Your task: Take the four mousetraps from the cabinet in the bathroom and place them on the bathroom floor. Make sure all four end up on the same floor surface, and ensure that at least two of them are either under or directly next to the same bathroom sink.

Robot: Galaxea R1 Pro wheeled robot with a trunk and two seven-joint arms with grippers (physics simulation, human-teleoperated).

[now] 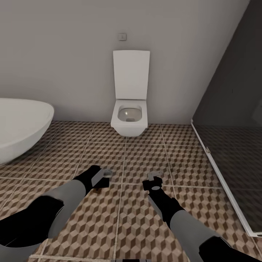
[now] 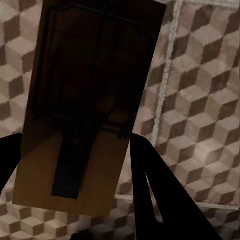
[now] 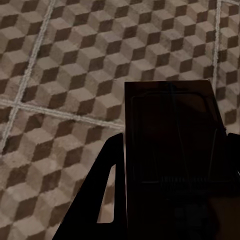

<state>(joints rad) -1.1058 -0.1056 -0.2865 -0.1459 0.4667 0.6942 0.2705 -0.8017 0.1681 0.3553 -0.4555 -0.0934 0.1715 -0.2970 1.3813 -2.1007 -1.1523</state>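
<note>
I hold two mousetraps over the bathroom floor (image 1: pixel 140 160), whose tiles carry a brown-and-beige cube pattern. My left gripper (image 1: pixel 104 178) (image 2: pixel 80 165) is shut on one mousetrap (image 2: pixel 95 95), a brown wooden board with dark wire fittings. My right gripper (image 1: pixel 154 179) (image 3: pixel 172 187) is shut on another mousetrap (image 3: pixel 172 130), which looks darker in shadow. Both grippers hang low, side by side, a few tiles short of the toilet. The cabinet and the sink are out of view.
A white wall-hung toilet (image 1: pixel 130 116) with its lid up stands straight ahead against the grey wall. The oval white bathtub (image 1: pixel 20 123) bulges in from the left. A dark glass shower screen (image 1: pixel 233 145) with a pale floor rail runs along the right.
</note>
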